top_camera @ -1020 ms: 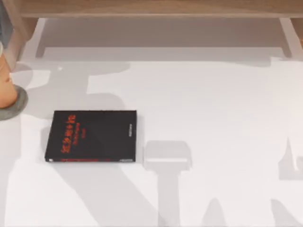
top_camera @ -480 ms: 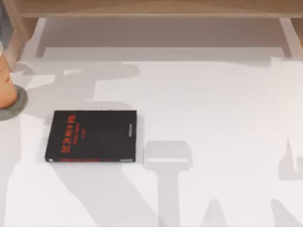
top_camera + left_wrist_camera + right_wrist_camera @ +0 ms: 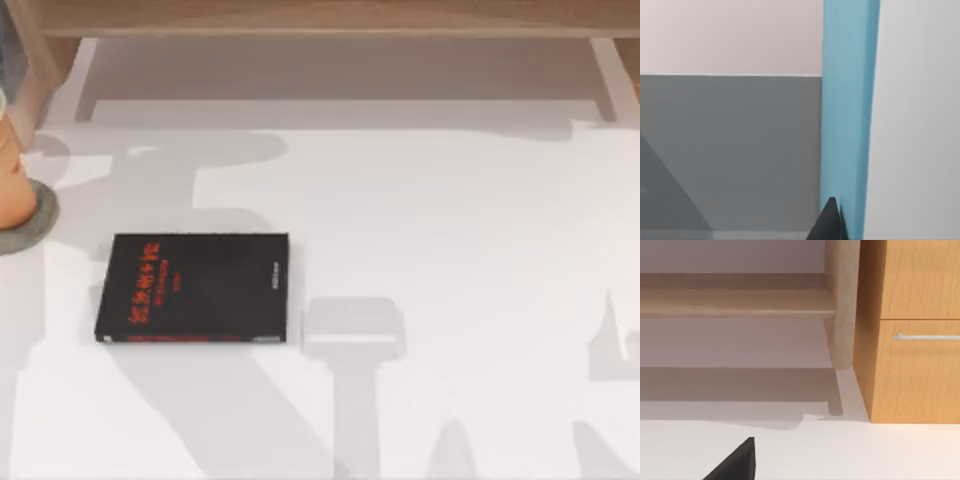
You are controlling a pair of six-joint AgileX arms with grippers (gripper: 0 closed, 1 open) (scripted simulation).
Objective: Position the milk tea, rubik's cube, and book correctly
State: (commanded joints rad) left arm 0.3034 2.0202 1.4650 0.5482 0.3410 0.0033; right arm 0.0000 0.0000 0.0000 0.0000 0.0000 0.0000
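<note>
Light-blue book (image 3: 847, 120) stands upright against the left jaws' dark tip; their grip can't be told.

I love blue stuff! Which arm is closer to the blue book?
Left. The left gripper is right beside the light-blue book; the right gripper is off by the wooden drawer cabinet.

A pale wooden shelf (image 3: 735, 302) runs across above a white table (image 3: 865, 450). Beside it stands a wooden cabinet (image 3: 912, 365) with a drawer bearing a metal handle (image 3: 926, 336). A dark fingertip (image 3: 737, 462) of the right gripper pokes in over the table.
</note>
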